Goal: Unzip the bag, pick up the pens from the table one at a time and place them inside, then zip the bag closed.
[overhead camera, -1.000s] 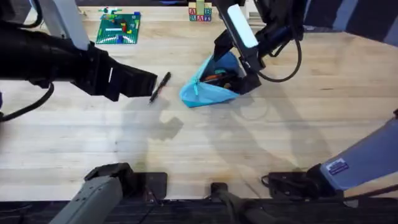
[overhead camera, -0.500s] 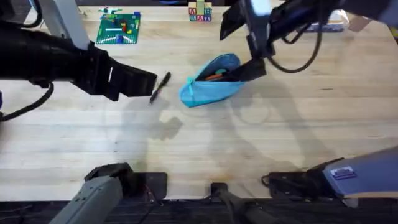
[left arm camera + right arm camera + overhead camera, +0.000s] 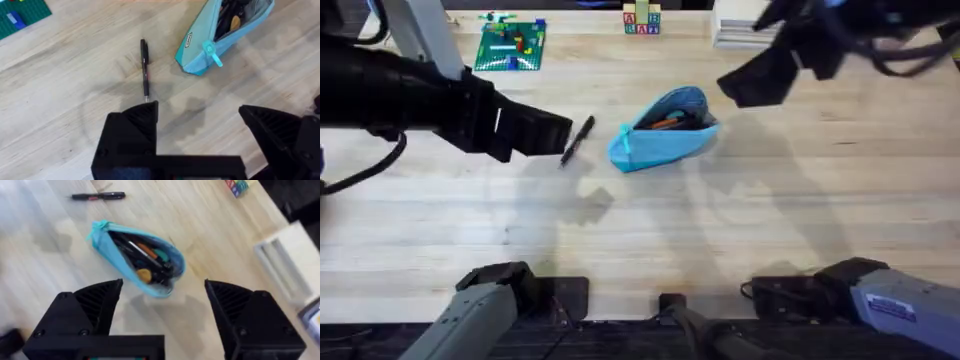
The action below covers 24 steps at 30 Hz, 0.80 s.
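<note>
1. Light blue bag [image 3: 663, 129] lying on the bench [image 3: 640, 230] just above centre in the overhead view, zipper open along its length, mouth gaping toward 1 o'clock.
2. Inside the bag: several dark pens with an orange and a teal item among them, seen through the opening from the right wrist view [image 3: 137, 255].
3. Small teal pull tab [image 3: 210, 50] at the bag's closed end, pointing toward 7 o'clock in the overhead view.
4. One dark pen [image 3: 577, 140] loose on the bench at 9 o'clock from the bag, near it but not touching, slanted from 1 o'clock to 7 o'clock.
5. Left end effector [image 3: 535, 133] hanging above the bench at 9 o'clock from the loose pen, its tip just beside the pen, fingers spread wide, nothing between them [image 3: 195, 125].
6. Right end effector [image 3: 757, 80] raised at 2 o'clock from the bag, apart from it, fingers wide apart and empty [image 3: 162, 300].
7. Green brick baseplate [image 3: 512, 44] at 11 o'clock on the bench, well apart from the bag.
8. Coloured letter blocks [image 3: 641, 21] at 12 o'clock, by the far edge.
</note>
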Each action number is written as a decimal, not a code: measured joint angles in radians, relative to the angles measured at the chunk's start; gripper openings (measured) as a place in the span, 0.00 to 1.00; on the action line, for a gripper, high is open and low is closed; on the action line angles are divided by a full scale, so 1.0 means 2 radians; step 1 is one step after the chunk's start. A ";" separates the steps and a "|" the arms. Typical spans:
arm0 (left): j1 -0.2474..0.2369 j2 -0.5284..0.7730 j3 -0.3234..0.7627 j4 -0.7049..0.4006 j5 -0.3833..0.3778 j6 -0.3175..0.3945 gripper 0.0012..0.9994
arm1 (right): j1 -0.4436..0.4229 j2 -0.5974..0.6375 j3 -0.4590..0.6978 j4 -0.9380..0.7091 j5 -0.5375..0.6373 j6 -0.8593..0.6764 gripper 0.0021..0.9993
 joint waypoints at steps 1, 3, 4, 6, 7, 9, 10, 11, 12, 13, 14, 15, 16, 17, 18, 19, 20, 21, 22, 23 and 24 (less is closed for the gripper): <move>0.000 0.000 0.000 0.000 0.000 0.000 1.00 | 0.000 -0.012 0.000 -0.012 0.003 0.015 1.00; 0.000 0.000 0.000 0.000 0.000 0.000 1.00 | 0.000 -0.035 0.000 -0.039 0.007 0.034 1.00; 0.000 0.000 0.000 0.000 0.000 0.000 1.00 | 0.000 -0.045 0.000 -0.052 0.009 0.041 1.00; 0.000 0.000 0.000 0.000 0.000 0.000 1.00 | 0.000 -0.064 0.000 -0.077 0.011 0.051 1.00; 0.000 0.000 0.000 0.000 0.000 0.000 1.00 | 0.000 -0.074 0.000 -0.092 0.012 0.054 1.00; 0.000 0.000 0.000 0.000 0.000 0.000 1.00 | 0.000 -0.092 0.000 -0.119 0.014 0.061 1.00; 0.000 0.000 0.000 0.000 0.000 0.000 1.00 | 0.000 -0.101 0.000 -0.133 0.014 0.065 1.00; 0.000 0.000 0.000 0.000 -0.001 0.000 1.00 | 0.000 -0.109 0.000 -0.144 0.017 0.070 1.00; 0.000 0.000 0.000 0.000 -0.002 0.000 1.00 | 0.000 -0.116 0.000 -0.154 0.021 0.076 1.00; 0.000 0.000 0.000 0.000 -0.004 0.000 1.00 | 0.000 -0.123 0.000 -0.164 0.030 0.086 1.00; 0.000 0.000 0.000 0.001 -0.008 0.000 1.00 | 0.000 -0.130 0.000 -0.175 0.040 0.096 1.00; 0.000 0.000 0.000 0.001 -0.010 0.000 1.00 | 0.000 -0.137 0.000 -0.185 0.048 0.106 1.00; 0.000 0.001 0.000 0.002 -0.012 0.000 1.00 | 0.000 -0.142 0.000 -0.193 0.058 0.115 1.00; 0.000 0.002 0.000 0.003 -0.013 0.000 1.00 | 0.000 -0.148 0.000 -0.202 0.065 0.122 1.00; 0.000 0.005 0.000 0.003 -0.013 0.000 1.00 | 0.000 -0.152 0.000 -0.210 0.070 0.128 1.00; 0.000 0.009 0.000 0.004 -0.015 -0.001 1.00 | 0.000 -0.156 0.000 -0.216 0.072 0.133 1.00; 0.000 0.014 0.000 0.005 -0.019 -0.004 1.00 | 0.000 -0.159 0.000 -0.225 0.077 0.139 1.00; -0.001 0.022 0.000 0.008 -0.024 -0.010 1.00 | 0.000 -0.162 0.000 -0.234 0.080 0.146 1.00; -0.001 0.028 0.000 0.011 -0.028 -0.015 1.00 | 0.000 -0.164 0.000 -0.242 0.082 0.153 1.00; -0.001 0.037 0.000 0.012 -0.032 -0.020 1.00 | 0.000 -0.166 0.000 -0.251 0.084 0.160 1.00; -0.001 0.045 0.000 0.013 -0.036 -0.024 1.00 | 0.000 -0.168 0.000 -0.259 0.084 0.166 1.00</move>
